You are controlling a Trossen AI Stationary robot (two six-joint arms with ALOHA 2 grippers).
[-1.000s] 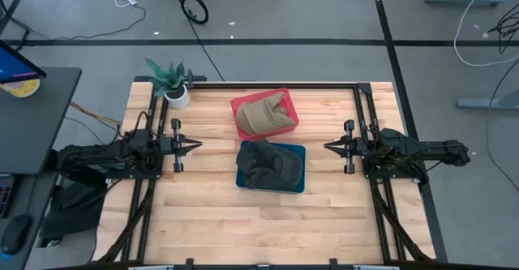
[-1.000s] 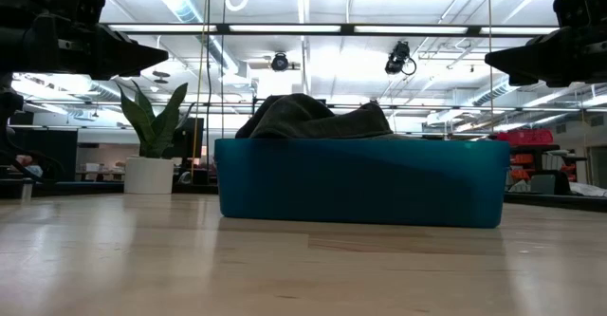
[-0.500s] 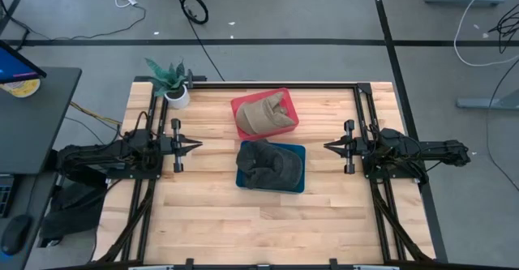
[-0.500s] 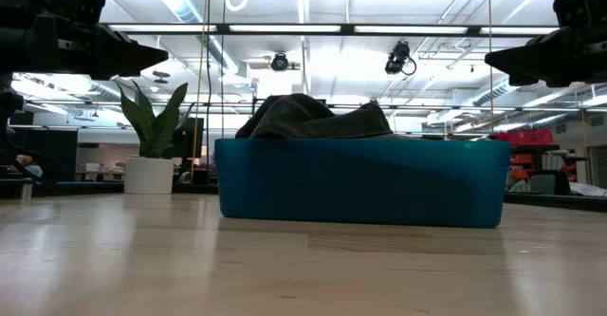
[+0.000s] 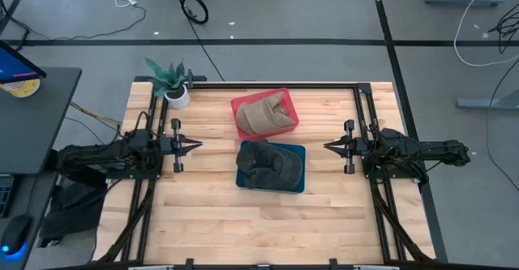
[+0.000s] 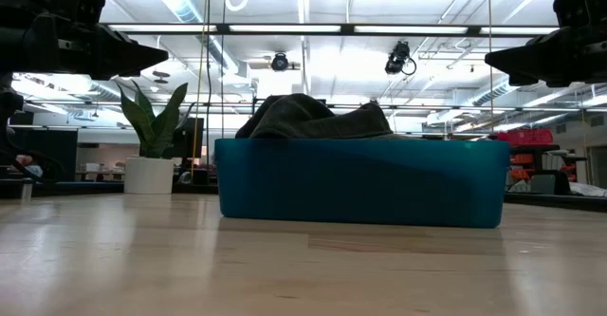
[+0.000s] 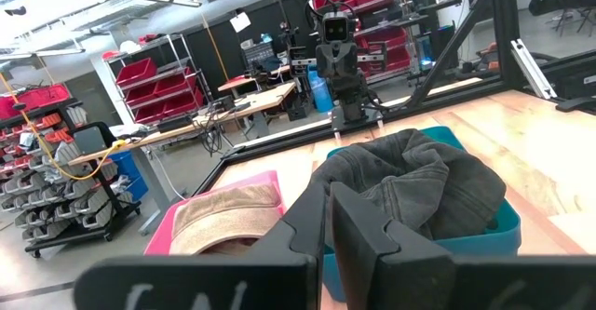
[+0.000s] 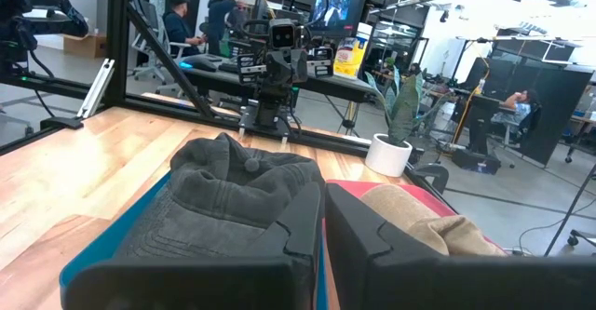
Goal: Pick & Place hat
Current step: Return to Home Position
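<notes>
A dark grey hat (image 5: 270, 164) lies crumpled in a blue bin (image 5: 242, 177) at the table's middle; it also shows in the low view (image 6: 313, 117). A tan hat (image 5: 261, 116) rests in a red bin (image 5: 241, 104) just beyond it. My left gripper (image 5: 197, 146) hovers shut to the left of the bins, fingertips pointing right. My right gripper (image 5: 328, 147) hovers shut to their right, pointing left. The left wrist view shows the grey hat (image 7: 419, 184) and tan hat (image 7: 223, 219); the right wrist view shows the grey hat (image 8: 223, 194) and tan hat (image 8: 419, 217).
A potted plant (image 5: 172, 82) stands at the table's far left corner. Black frame rails (image 5: 276, 83) run along the far edge and both sides. Bare wood (image 5: 268, 221) lies near the front edge. People sit in the room beyond the table (image 8: 182, 26).
</notes>
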